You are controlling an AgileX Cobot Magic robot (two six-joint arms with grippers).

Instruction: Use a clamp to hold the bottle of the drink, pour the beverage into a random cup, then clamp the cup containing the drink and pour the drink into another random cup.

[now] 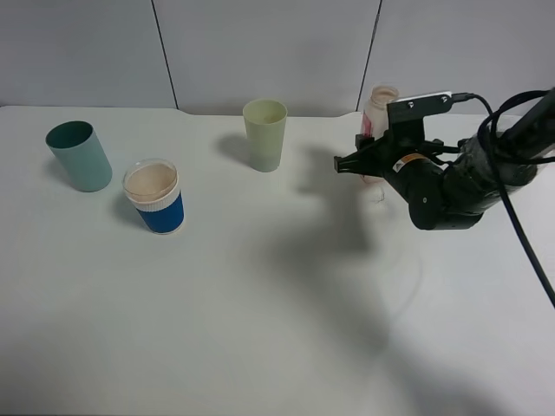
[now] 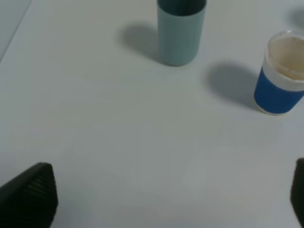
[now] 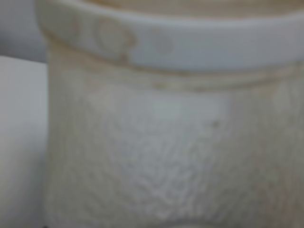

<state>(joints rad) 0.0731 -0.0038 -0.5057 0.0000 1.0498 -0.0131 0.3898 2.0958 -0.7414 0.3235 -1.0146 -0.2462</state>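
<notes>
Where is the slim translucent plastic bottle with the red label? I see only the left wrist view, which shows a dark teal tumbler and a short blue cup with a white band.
Observer: The slim translucent plastic bottle stands upright at the far right of the white table. The right gripper is close in front of it. I cannot tell if they touch.
Operator: And the cup for the first pour?
Observer: The tall pale yellow-green plastic tumbler stands upright near the far edge, about mid-table, left of the bottle and apart from it.
</notes>
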